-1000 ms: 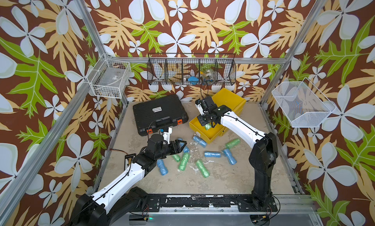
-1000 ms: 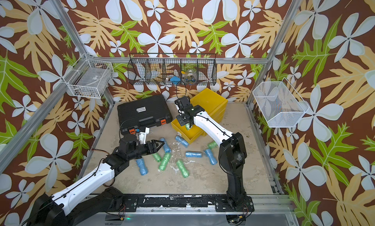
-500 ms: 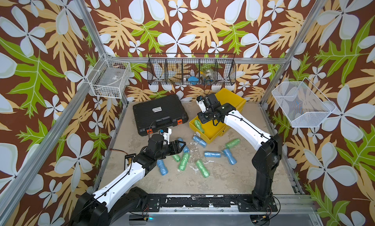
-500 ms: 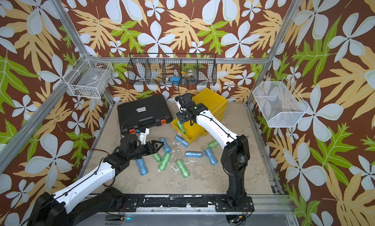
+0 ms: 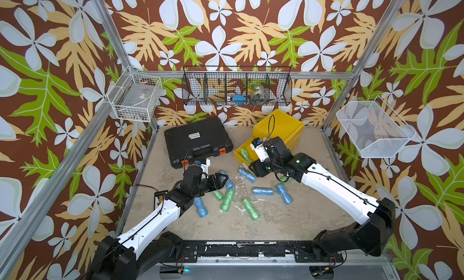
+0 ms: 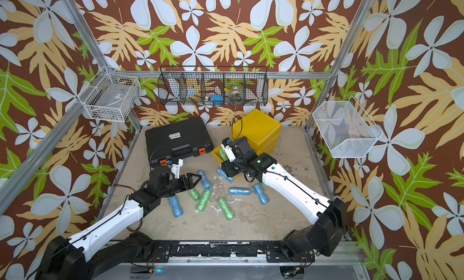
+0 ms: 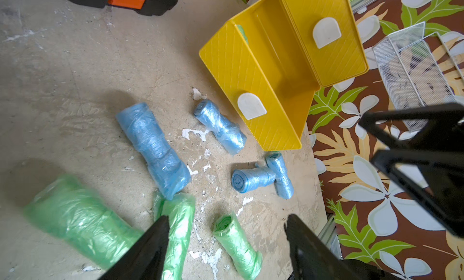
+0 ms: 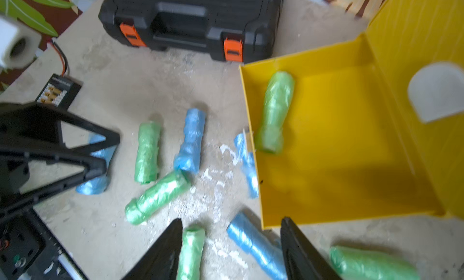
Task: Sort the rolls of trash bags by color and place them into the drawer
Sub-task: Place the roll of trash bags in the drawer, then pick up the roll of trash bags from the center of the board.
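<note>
Right wrist view: 1 green roll [image 8: 273, 110] is seen lying inside the yellow drawer [image 8: 339, 165], close to a side wall. Only a little of the job is judged done. 4 green rolls [image 8: 147, 153] and 5 blue rolls [image 7: 153, 150] are left scattered on the rough table [image 8: 150, 77] beside the drawer. The rolls are made of thin, crinkly, shiny plastic, shaped like short tubes. The drawer is made of hard, smooth plastic. Nothing is held by the right gripper [image 8: 231, 219] or the left gripper [image 7: 226, 216]; both are spread wide above the rolls. A hard black case [image 8: 190, 15] is set behind.
</note>
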You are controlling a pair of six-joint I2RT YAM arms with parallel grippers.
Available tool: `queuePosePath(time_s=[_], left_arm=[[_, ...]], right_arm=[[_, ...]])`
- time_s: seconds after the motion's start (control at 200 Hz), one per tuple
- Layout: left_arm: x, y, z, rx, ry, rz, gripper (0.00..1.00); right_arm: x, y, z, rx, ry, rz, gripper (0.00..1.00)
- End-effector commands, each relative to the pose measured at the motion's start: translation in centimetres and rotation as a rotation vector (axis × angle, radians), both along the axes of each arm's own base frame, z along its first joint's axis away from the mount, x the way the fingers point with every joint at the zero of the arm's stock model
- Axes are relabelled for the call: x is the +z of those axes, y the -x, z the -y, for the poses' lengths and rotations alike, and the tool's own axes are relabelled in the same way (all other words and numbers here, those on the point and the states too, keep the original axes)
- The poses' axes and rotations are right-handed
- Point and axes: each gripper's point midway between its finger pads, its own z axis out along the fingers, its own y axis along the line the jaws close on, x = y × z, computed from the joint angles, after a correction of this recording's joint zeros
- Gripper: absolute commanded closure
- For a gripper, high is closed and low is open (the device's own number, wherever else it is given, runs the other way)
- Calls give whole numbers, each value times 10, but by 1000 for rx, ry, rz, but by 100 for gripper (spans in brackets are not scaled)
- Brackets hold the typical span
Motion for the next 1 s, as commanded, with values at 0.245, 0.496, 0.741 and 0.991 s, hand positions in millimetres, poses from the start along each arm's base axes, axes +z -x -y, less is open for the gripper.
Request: queuePosePath(time_s=[0.245, 0.496, 0.741, 0.991], left_arm=[[-10, 7, -8, 23, 3, 3, 24], [-20, 14, -12, 36, 11, -18, 23], [-24, 21, -15, 44, 24, -21, 23], [-27, 23, -17, 51, 25, -28, 23]], right_arm=[[-84, 82, -10, 26, -35, -169, 31], [-141, 109, -8, 40, 46, -258, 32], [-172, 119, -18, 81, 95, -320, 41], [-188, 120, -29, 101, 173, -316, 66]])
